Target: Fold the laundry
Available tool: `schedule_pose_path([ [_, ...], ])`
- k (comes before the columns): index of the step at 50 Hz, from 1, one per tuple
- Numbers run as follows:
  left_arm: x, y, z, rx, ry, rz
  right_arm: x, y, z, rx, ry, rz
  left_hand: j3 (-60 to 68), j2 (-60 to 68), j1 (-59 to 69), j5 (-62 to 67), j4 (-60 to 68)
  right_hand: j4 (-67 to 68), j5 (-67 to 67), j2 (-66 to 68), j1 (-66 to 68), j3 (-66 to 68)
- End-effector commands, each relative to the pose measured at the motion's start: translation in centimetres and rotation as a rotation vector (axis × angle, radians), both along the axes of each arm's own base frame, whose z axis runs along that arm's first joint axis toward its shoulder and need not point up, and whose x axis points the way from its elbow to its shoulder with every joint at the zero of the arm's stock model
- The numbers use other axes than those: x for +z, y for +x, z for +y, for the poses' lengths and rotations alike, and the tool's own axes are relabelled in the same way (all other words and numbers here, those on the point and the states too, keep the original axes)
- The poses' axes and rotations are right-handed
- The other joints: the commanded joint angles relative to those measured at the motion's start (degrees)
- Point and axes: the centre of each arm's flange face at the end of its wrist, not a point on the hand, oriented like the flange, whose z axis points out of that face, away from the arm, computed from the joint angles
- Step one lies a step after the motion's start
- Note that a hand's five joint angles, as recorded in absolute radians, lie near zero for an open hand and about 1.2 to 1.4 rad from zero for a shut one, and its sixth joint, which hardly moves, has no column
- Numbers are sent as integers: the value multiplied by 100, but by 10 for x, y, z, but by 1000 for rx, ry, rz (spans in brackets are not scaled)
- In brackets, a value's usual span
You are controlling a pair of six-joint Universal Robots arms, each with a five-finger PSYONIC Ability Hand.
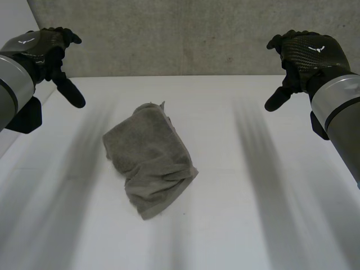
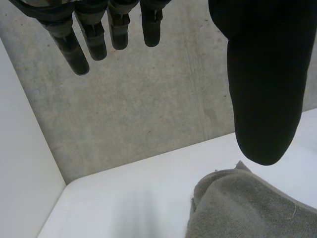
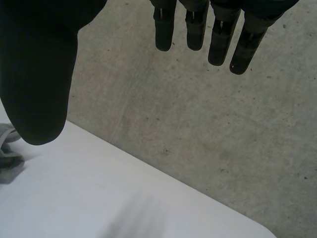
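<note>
I see the grey terry towel lying in a rumpled, loosely folded lump near the middle of the smooth white table. My left hand hangs at its 10 o'clock and my right hand at 2. Both are well apart from it, with fingers straight and spread from the thumbs. A rough concrete wall stands at 12. The left wrist view gives the towel's looped nap beneath the thumb.

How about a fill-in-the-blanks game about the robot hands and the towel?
1. The crumpled towel is ____ in colour.
2. The left hand and the right hand are up in the air, and both hold ____.
3. The towel lies on the white ____, not in a hand.
Missing words: grey; nothing; table.
</note>
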Motion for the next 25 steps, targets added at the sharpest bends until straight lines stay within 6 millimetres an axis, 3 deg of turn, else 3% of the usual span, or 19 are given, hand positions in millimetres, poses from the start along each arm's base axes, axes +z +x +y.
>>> schedule_pose_path([
  [1, -1, 2, -4, -20, 7, 3, -6, 0, 0, 1, 18, 7, 47, 45, -46, -180, 32, -330, -331, -335, -214, -219],
  [9, -6, 2, -7, -32, 19, 0, -12, 2, 0, 15, 32, 14, 47, 45, -46, -180, 32, -330, -331, -335, -214, -219],
  [14, -12, 12, -22, 7, 21, -6, -31, 7, -6, 34, 84, 55, 47, 45, -46, -180, 32, -330, -331, -335, -214, -219],
  [16, -20, 12, -30, 13, 28, -12, -41, 10, -7, 50, 124, 73, 47, 45, -46, -180, 32, -330, -331, -335, -214, -219],
  [18, -39, 9, -46, -1, 53, -18, -62, 23, 0, 126, 229, 111, 114, 112, 21, -113, 99, -330, -331, -335, -214, -219],
  [19, -39, 9, -46, -1, 54, -18, -62, 23, 0, 126, 229, 111, 115, 112, 21, -113, 99, -330, -331, -335, -214, -219],
  [21, -48, 6, -52, -20, 66, -19, -79, 44, 10, 225, 314, 115, 148, 146, 55, -79, 133, -330, -331, -335, -214, -219],
  [25, -82, 0, -71, -69, 119, -30, -96, 57, 9, 264, 388, 58, 199, 196, 105, -29, 183, -330, -331, -335, -214, -219],
])
